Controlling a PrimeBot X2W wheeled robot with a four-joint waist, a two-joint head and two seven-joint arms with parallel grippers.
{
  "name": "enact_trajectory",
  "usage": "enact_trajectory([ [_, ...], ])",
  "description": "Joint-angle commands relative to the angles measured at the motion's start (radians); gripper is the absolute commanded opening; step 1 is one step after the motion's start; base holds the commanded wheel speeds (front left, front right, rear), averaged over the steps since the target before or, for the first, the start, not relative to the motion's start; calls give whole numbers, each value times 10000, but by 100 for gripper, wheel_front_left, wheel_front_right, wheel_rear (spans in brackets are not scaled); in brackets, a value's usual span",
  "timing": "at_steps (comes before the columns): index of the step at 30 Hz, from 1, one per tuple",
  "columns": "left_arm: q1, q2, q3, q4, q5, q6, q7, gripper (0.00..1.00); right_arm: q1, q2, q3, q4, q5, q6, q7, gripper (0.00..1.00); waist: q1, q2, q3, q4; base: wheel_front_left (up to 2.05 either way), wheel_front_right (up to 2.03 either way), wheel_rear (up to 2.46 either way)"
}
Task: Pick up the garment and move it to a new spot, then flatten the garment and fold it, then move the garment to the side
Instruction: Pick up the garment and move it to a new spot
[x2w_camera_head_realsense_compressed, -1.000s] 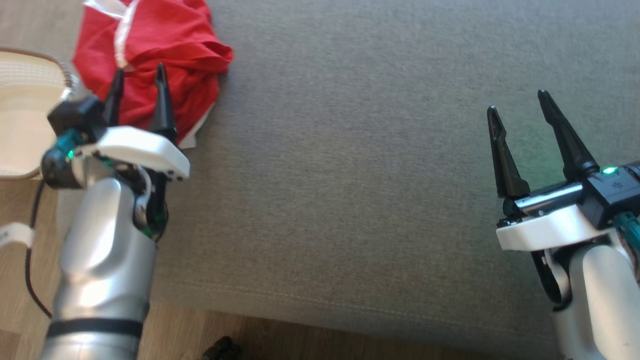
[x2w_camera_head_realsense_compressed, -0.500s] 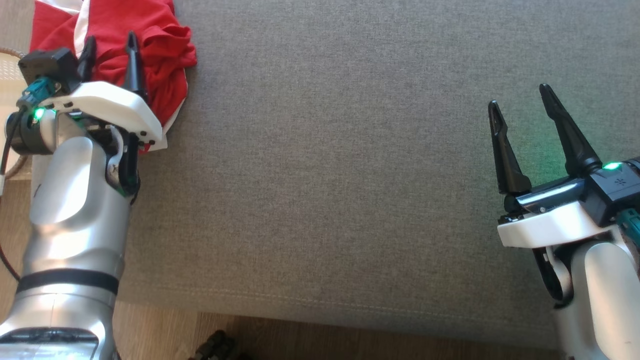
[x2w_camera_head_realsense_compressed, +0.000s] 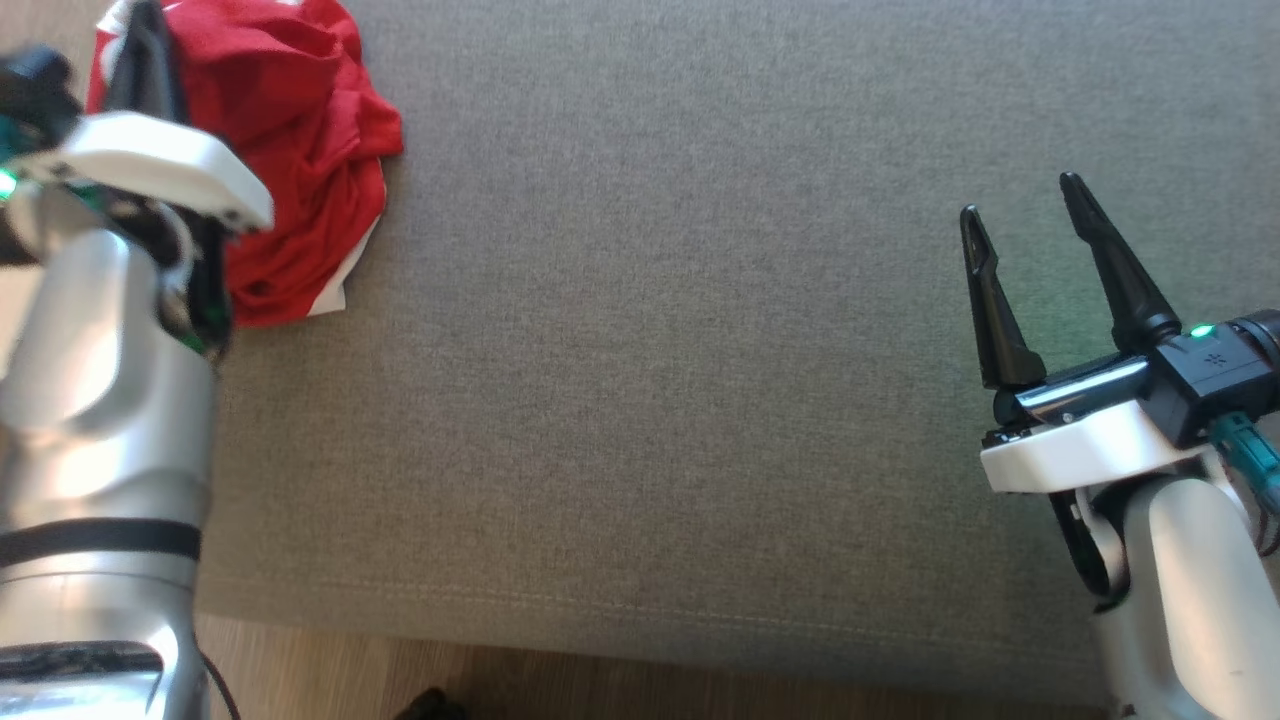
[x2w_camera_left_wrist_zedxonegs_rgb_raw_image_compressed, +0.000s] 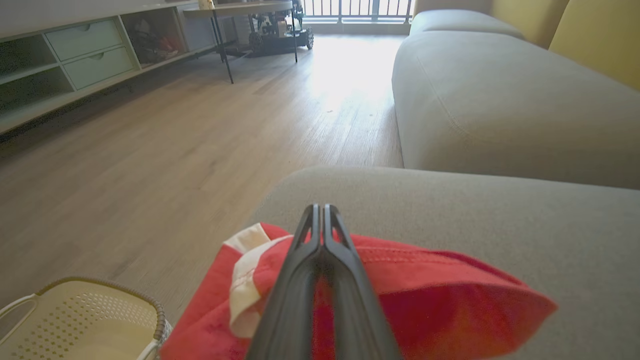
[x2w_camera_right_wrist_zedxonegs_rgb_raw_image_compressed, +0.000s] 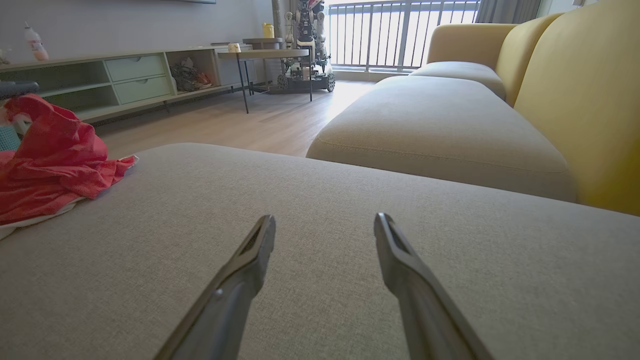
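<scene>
Left end effector (x2w_camera_left_wrist_zedxonegs_rgb_raw_image_compressed: 320, 209) has just snapped closed, pinching the red garment (x2w_camera_head_realsense_compressed: 300, 150) bunched at the grey sofa cushion's (x2w_camera_head_realsense_compressed: 700, 350) left edge, so I'd say the lift comes next. Right end effector (x2w_camera_head_realsense_compressed: 1020, 196) hovers wide open, empty.

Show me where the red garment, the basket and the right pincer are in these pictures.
red garment (x2w_camera_head_realsense_compressed: 300, 140), head view, on its crumpled middle.
basket (x2w_camera_left_wrist_zedxonegs_rgb_raw_image_compressed: 100, 320), left wrist view, on its perforated inner wall.
right pincer (x2w_camera_head_realsense_compressed: 1020, 197), head view, midway between its two fingertips.
</scene>
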Motion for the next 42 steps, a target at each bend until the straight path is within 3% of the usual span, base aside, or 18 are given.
enact_trajectory([
  [1, -156, 643, 496, -851, -18, 79, -119, 0, -81, 159, 304, -234, 32, -4, -123, 100, 0, 0, -271, -53, 0, 0, 0],
  [9, 483, 578, 1209, -3909, -44, -24, -122, 0, 14, 360, 285, 265, 224, -4, -396, 100, 0, 0, -1259, -339, 0, 0, 0],
  [16, 440, 519, 1013, -5163, 68, -318, -121, 0, 84, 441, 280, 551, 401, -4, -539, 100, 0, 0, -1862, -781, 0, 0, 0],
  [25, -395, 322, 326, -5874, 146, -525, 531, 0, 4, 466, 338, 797, 1106, -4, -632, 100, 0, 0, -2405, -2116, 0, 0, 0],
  [34, -860, -766, -782, -6484, -3, -516, 1023, 0, -67, 467, 529, 604, 1665, -4, -638, 100, 0, 0, -2380, -3835, 0, 0, 0],
  [39, -917, -1184, -1831, -5840, -300, -302, 1153, 0, -162, 468, 738, 573, 1960, -4, -638, 100, 0, 0, -2134, -4745, 0, 0, 0],
  [40, -898, -1216, -2101, -5483, -368, -221, 1245, 12, -170, 468, 805, 572, 2004, -4, -638, 100, 0, 0, -2091, -4891, 0, 0, 0],
  [41, -890, -1236, -2369, -5135, -437, -156, 1250, 89, -181, 468, 880, 569, 2057, -4, -639, 100, 0, 0, -2043, -5038, 0, 0, 0],
  [42, -870, -1249, -2583, -4816, -636, -79, 1173, 100, -195, 468, 961, 564, 2107, -4, -639, 100, 0, 0, -1999, -5177, 0, 0, 0],
])
